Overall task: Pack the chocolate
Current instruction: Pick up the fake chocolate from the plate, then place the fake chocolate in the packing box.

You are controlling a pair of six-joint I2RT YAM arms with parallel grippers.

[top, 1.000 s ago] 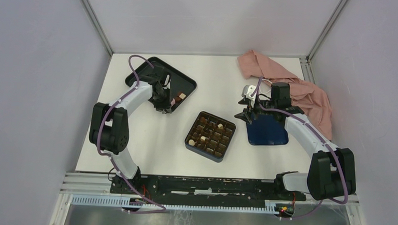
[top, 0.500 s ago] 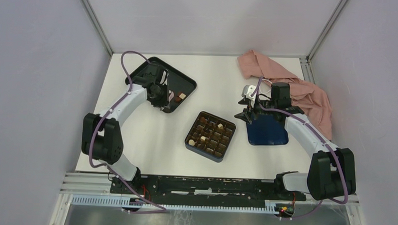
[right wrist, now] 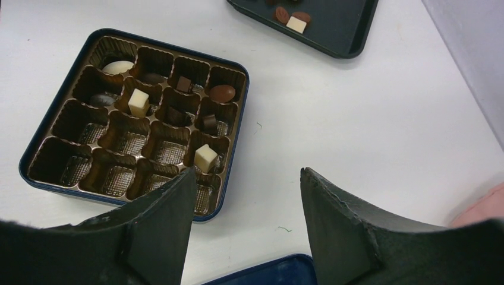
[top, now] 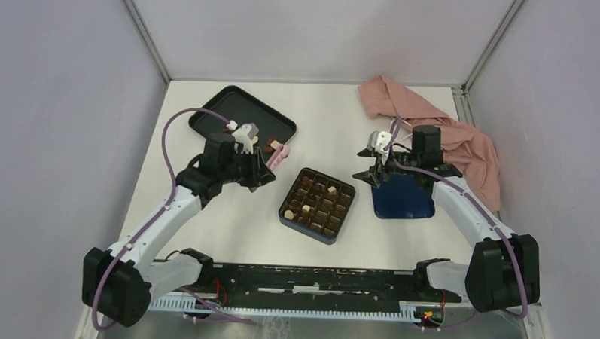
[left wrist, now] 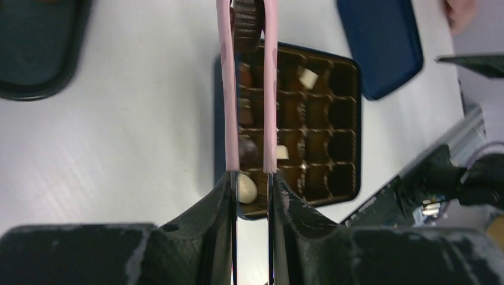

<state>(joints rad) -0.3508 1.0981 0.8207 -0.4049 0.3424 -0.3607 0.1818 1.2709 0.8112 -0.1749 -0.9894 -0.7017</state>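
Pinching one dark brown chocolate (left wrist: 248,27) in the pink left jaws, raised by the rim of the blue box (top: 307,228) — more pieces in its cells and on the black tray (top: 224,106). Holding the right jaws spread by the blue lid (top: 405,203).

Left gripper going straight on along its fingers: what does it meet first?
Likely the far rim of the box, under the chocolate in the left gripper; depth is unclear, perhaps the table beyond.
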